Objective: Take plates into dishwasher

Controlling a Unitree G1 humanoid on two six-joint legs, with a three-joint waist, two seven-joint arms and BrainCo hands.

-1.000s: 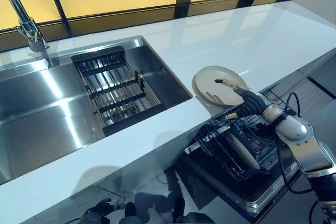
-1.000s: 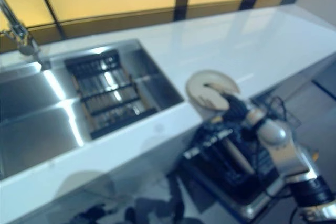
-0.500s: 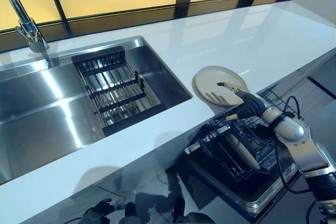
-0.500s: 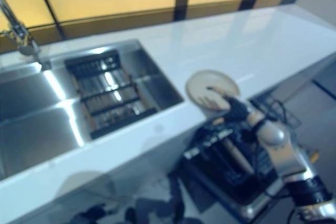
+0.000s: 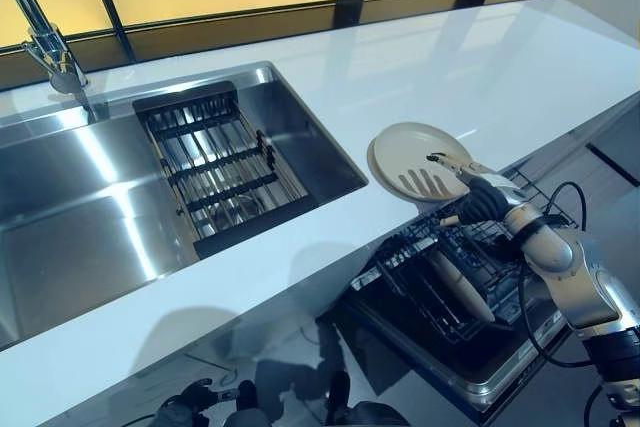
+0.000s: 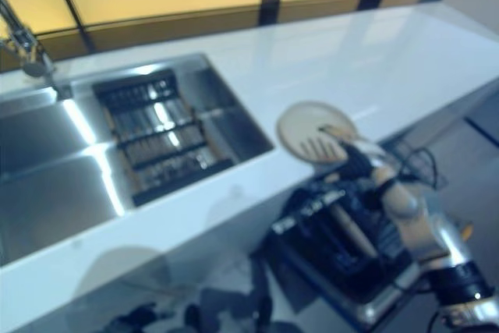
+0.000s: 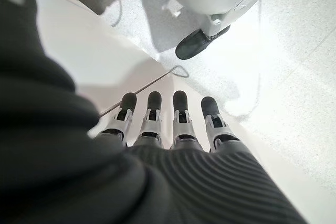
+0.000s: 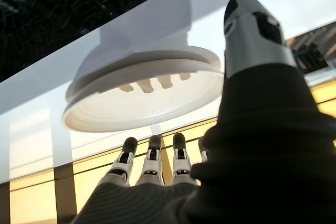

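A cream plate [image 5: 405, 152] lies flat on the white counter [image 5: 470, 67], close to its front edge. My right hand [image 5: 480, 197] reaches over the plate's near rim from the right. Its fingers [image 8: 152, 161] stretch straight above the plate [image 8: 147, 98], and the thumb [image 8: 252, 24] stands apart on the other side of the rim; nothing is gripped. Below the counter edge the dishwasher's black wire rack [image 5: 420, 267] is pulled out, with another cream plate [image 5: 462, 289] standing in it. My left hand [image 7: 173, 124] hangs low over the floor with straight fingers and holds nothing.
A steel sink [image 5: 80, 217] fills the left of the counter, with a black slatted rack [image 5: 215, 162] inside it and a tap [image 5: 45, 42] at the back. The counter runs bare toward the far right.
My right hand has drawn back a little to the right over the plate. The plate stays where it was. The camera has shifted slightly.
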